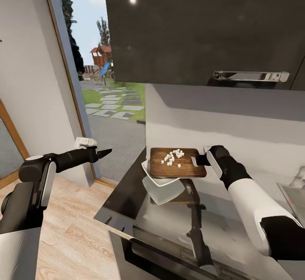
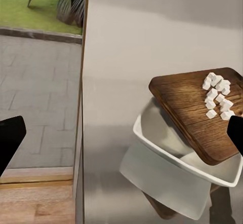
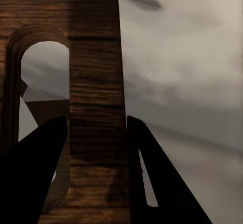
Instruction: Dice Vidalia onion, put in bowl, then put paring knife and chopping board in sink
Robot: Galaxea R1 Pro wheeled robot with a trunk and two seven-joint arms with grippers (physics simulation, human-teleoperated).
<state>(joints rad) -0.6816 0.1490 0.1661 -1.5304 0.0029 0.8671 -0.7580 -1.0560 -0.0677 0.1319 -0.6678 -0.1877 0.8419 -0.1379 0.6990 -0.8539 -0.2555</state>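
Right now, line by line:
Right gripper (image 1: 202, 159): its two dark fingers (image 3: 40, 173) are pinching the handle end of the chopping board (image 1: 176, 164), one on each side of the strip of wood beside the slot-shaped hole.
Chopping board: it is being held off the countertop (image 1: 237, 220), lying over the bowl (image 1: 157, 179) with its far end covering part of the rim; in the left wrist view it is sitting tilted across the bowl.
Diced onion (image 1: 172, 157): small white cubes are lying in a loose cluster on the board's top, toward its far half.
Bowl: it is sitting near the left end of the countertop, white and glossy, casting a reflection in the surface below it.
Left gripper (image 1: 101, 152): it is hanging out to the left of the counter, over the wood floor (image 1: 72, 233), well apart from the board; its fingers are spread wide apart.
Sink (image 1: 294, 195): only a corner is showing at the right edge.
Overhead: a dark cabinet (image 1: 203, 26) is hanging above the counter.
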